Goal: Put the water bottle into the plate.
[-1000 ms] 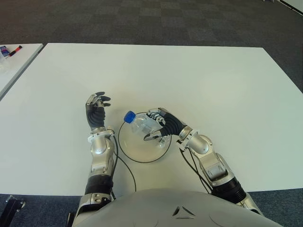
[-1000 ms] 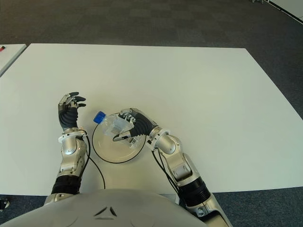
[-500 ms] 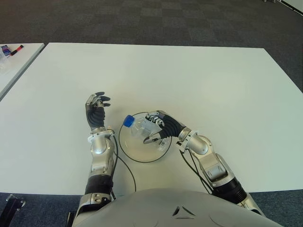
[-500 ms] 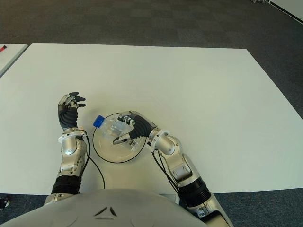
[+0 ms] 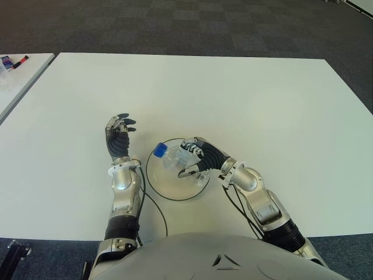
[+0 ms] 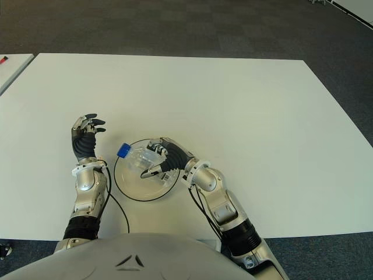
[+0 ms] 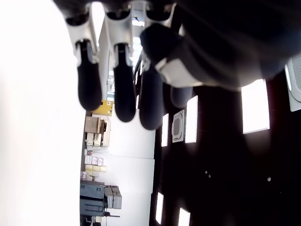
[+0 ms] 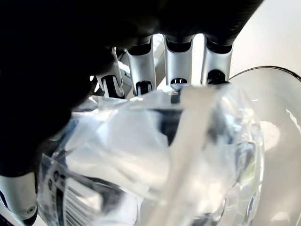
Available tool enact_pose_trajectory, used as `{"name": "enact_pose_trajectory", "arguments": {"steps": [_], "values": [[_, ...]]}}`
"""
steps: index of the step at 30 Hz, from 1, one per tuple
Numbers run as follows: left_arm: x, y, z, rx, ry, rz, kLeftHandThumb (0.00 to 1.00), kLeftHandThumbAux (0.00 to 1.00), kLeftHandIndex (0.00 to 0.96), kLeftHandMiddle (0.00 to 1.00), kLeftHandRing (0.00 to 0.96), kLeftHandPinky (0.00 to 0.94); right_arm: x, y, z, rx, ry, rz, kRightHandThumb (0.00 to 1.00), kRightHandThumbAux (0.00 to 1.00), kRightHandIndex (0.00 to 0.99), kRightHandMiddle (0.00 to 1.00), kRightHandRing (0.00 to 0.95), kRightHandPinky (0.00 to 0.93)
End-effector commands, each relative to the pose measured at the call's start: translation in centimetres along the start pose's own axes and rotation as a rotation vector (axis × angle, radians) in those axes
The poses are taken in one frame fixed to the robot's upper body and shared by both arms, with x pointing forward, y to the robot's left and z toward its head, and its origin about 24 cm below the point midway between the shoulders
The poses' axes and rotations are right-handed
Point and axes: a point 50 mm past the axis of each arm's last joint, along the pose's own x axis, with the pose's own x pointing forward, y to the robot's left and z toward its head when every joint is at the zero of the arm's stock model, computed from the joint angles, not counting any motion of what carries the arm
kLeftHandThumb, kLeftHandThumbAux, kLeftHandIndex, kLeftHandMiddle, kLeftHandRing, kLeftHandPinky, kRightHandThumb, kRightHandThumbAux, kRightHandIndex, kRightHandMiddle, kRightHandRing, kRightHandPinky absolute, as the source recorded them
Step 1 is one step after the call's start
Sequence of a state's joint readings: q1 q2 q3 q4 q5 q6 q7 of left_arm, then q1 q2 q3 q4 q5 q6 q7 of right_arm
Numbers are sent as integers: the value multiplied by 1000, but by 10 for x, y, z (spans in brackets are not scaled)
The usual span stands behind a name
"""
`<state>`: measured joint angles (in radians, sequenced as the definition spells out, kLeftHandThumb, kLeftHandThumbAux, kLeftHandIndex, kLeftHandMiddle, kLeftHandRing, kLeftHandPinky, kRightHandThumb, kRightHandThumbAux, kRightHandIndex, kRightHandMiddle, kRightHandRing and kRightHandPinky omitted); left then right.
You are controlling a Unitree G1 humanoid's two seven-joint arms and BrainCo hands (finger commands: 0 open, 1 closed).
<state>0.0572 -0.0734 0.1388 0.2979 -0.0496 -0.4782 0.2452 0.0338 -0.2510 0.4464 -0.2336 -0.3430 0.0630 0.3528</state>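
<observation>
Clear plastic water bottle with a blue cap (image 5: 170,158) lay tilted over the round black-rimmed glass plate (image 5: 169,195) near the tabletop's (image 5: 245,99) front edge, clasped by the right hand (image 5: 195,160); early release risked rolling out. Left hand (image 5: 118,133) stood loosely curled beside the plate.

Each robot hand is black with ribbed, rubbery backs and silver finger links: the left robot hand (image 5: 119,135) and the right robot hand (image 5: 197,158) look alike. White collars ring both wrists. The forearms are silver-grey metal with round joint housings, turning to black ribbed sleeves nearer the elbows (thin black cables loop loosely alongside). The torso is a smooth grey shell.
</observation>
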Motion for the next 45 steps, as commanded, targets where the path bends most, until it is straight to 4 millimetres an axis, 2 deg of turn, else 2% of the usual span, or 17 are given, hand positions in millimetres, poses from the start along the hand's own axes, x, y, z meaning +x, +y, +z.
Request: {"name": "enact_pose_trajectory", "arguments": {"steps": [1, 11, 17, 21, 25, 45], "values": [[-4, -11, -3, -37, 24, 10, 947, 652, 397, 538, 475, 507, -1, -3, 2, -8, -13, -20, 858, 674, 407, 538, 887, 869], [-4, -12, -3, -42, 23, 4, 947, 653, 392, 535, 480, 517, -2, -4, 1, -41, -13, -26, 859, 674, 407, 540, 886, 872], [-5, -13, -3, -48, 26, 1, 947, 652, 393, 537, 479, 507, -2, 0, -1, -181, -80, -81, 858, 673, 408, 540, 890, 874], [-5, -13, -3, -48, 25, 2, 947, 653, 393, 538, 478, 501, 4, 2, -12, -270, -112, -89, 858, 673, 408, 540, 888, 872], [-5, -13, -3, -45, 26, 1, 947, 652, 393, 538, 479, 510, 4, 0, -13, -324, -145, -87, 857, 675, 403, 540, 879, 875], [-5, -13, -3, -43, 30, 7, 947, 651, 393, 544, 481, 512, 7, -3, -21, -352, -142, -102, 856, 677, 400, 544, 876, 873]]}}
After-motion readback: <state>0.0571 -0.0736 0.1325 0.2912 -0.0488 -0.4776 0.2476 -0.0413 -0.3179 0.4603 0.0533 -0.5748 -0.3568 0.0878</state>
